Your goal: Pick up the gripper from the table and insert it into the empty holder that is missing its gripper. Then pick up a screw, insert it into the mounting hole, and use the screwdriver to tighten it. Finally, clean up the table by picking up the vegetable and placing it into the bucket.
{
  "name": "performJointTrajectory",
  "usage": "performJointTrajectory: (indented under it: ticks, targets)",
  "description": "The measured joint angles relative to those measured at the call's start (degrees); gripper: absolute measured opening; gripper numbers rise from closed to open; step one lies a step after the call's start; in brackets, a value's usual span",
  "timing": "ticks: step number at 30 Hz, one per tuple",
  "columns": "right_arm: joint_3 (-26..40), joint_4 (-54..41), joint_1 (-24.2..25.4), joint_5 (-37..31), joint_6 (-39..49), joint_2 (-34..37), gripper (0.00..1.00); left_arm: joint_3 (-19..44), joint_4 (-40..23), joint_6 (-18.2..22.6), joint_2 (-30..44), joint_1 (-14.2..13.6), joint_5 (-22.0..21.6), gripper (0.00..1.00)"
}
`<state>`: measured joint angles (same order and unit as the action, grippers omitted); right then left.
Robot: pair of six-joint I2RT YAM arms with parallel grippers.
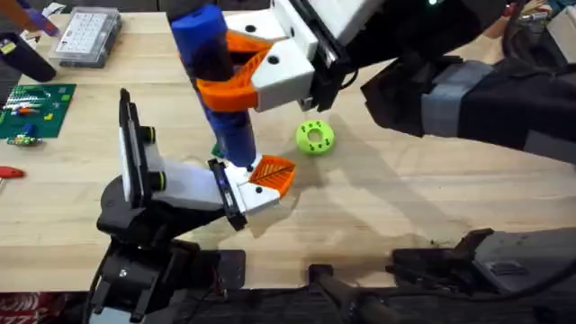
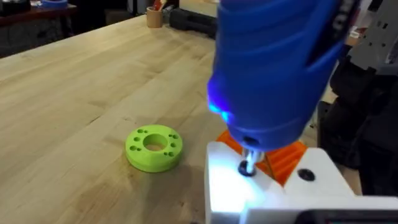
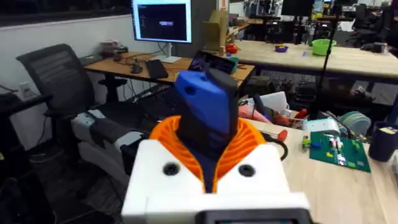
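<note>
My left gripper is shut on nothing, and the white holder is part of it, held above the table. The orange ribbed gripper sits in the holder. My right gripper, white with orange fingers, is shut on the blue screwdriver, which stands nearly upright. In the left wrist view the screwdriver glows blue, and its metal bit rests in a hole on the holder's top face, beside the orange gripper. The right wrist view shows the screwdriver between orange fingers. A small orange-brown bucket stands far off.
A lime-green disc with holes lies right of the holder, also in the left wrist view. A green circuit board and a clear parts box sit at the far left. Bare wood stretches to the right.
</note>
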<state>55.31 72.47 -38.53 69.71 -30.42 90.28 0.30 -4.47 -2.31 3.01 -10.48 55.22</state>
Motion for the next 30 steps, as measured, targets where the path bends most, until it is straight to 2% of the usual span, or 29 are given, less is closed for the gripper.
performJointTrajectory:
  ticks: [30]
  targets:
    - [0.0,-1.58,0.66,1.07,0.22,0.0,0.046,0.0,0.0,0.0,0.0,0.0,0.02,0.01]
